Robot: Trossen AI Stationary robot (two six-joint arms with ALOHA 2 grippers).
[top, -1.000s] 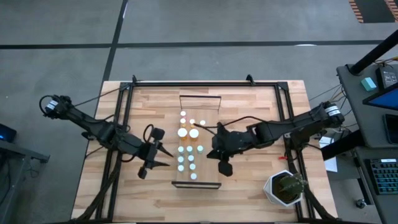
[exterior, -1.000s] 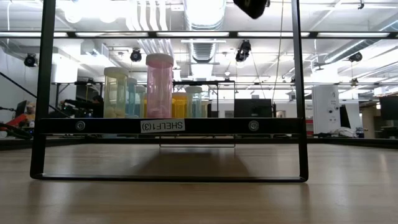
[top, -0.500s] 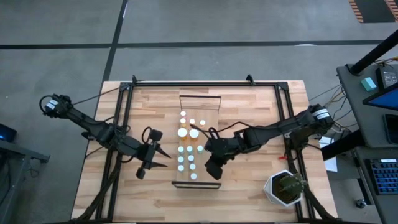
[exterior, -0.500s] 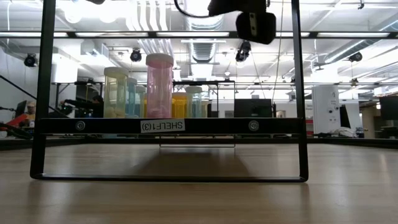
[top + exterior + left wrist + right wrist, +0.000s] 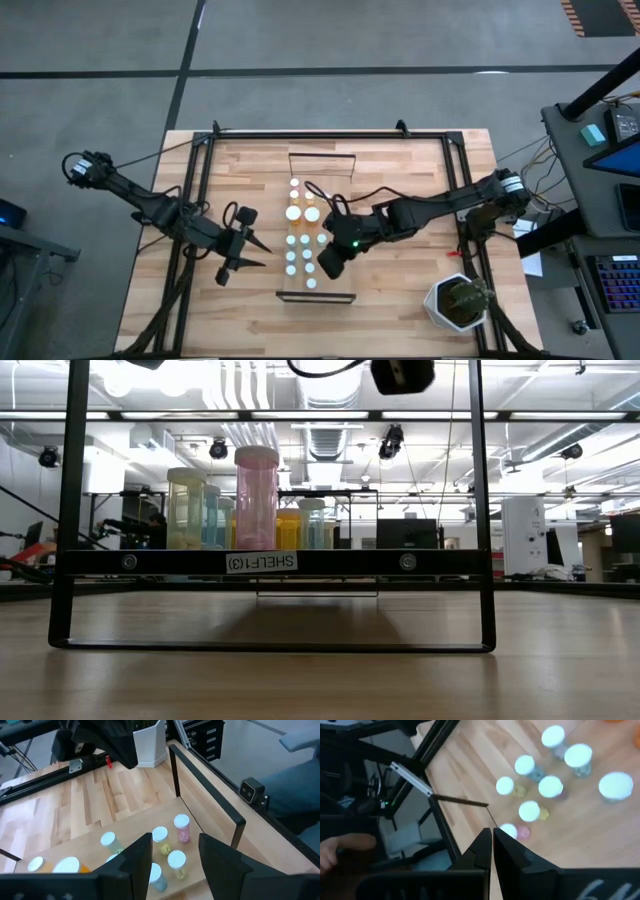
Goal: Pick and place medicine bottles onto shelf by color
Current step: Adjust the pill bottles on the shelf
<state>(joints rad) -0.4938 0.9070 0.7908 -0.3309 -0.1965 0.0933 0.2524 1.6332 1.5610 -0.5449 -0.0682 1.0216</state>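
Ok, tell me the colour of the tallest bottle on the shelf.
Pink, with a white cap; the tallest bottle shows best in the low view.

This is a robotics lab in a large industrial hall. Seen from above, the wooden surface stands on a grey concrete floor marked with dark lines, ringed by a black metal frame. At 3 o'clock sits a desk with a keyboard and a screen. The level view shows exposed ceiling ducts, strip lights, hanging spotlights and more equipment racks far behind. A labelled shelf carries coloured bottles.
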